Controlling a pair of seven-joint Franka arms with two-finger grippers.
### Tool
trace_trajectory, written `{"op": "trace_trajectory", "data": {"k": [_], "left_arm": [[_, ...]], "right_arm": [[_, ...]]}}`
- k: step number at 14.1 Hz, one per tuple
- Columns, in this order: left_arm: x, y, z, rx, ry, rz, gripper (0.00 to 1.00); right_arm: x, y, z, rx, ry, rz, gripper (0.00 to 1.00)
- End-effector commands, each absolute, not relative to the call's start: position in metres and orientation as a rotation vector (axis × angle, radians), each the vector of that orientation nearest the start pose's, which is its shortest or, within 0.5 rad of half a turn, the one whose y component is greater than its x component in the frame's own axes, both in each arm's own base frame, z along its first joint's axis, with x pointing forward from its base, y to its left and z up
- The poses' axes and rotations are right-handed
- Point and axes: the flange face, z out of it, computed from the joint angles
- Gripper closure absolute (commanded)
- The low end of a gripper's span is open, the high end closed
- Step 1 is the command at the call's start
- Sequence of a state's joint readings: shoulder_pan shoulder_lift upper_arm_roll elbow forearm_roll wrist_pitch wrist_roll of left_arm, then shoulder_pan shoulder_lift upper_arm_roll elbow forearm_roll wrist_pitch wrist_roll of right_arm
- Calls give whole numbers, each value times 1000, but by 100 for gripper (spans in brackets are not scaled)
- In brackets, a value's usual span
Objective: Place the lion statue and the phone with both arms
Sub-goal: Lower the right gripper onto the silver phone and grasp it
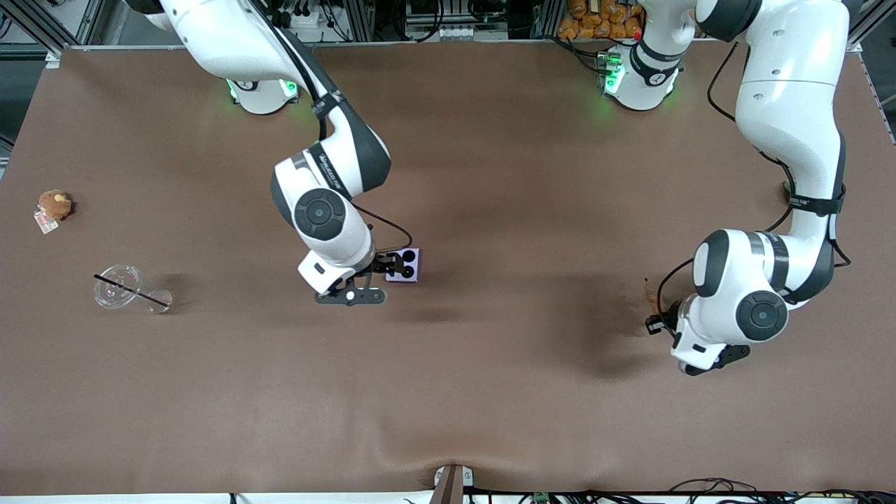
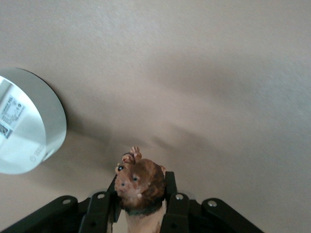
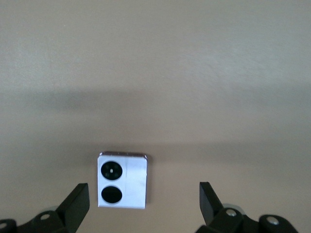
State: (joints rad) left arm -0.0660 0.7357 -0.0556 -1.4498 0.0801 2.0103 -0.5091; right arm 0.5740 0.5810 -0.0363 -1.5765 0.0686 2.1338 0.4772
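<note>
The phone (image 1: 404, 266), pale lavender with two black camera circles, lies flat on the brown table near its middle. My right gripper (image 1: 393, 264) hangs over it, open and empty. In the right wrist view the phone (image 3: 122, 180) lies between the spread fingers, closer to one fingertip (image 3: 77, 201), and my right gripper (image 3: 143, 199) does not touch it. My left gripper (image 1: 656, 322) is low over the table at the left arm's end, shut on the lion statue (image 1: 651, 297). In the left wrist view the lion statue (image 2: 141, 184) is clamped between the pads (image 2: 170, 187) of my left gripper (image 2: 141, 196).
A round brown plush with a tag (image 1: 54, 205) lies at the right arm's end. Nearer the front camera than it lie a clear lid with a black straw (image 1: 117, 285) and a small clear cup (image 1: 159, 301). A round silver disc (image 2: 24, 126) shows in the left wrist view.
</note>
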Motion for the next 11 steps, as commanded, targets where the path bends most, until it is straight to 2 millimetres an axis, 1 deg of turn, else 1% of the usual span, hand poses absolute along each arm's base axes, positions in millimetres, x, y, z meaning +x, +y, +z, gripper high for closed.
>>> {"op": "trace_trajectory", "data": {"k": [1,2,3,4,7,8,11], "left_arm": [[701,-53,228,-2965,-562,203,100],[700,-53,222,-2963,-559,215,100],[700,-53,218,-2964,-555,212,100],[700,-51,215,-2966,-556,211,100],[700,-49,208,-2968,-547,212,100],[700,-49,207,-2963,-539,208,100],[701,-46,203,-2926,-485,182,100]], "right_arm": [[565,380,275,-3098,-132,7,0],[560,386,259,-3107,-139,26,0],[557,390,249,-3114,-120,41,0],[551,396,241,-3121,-107,50,0],[544,404,215,-3132,-55,61,0],[540,409,208,-3137,-47,69,0],[536,408,194,-3150,-49,95,0]]}}
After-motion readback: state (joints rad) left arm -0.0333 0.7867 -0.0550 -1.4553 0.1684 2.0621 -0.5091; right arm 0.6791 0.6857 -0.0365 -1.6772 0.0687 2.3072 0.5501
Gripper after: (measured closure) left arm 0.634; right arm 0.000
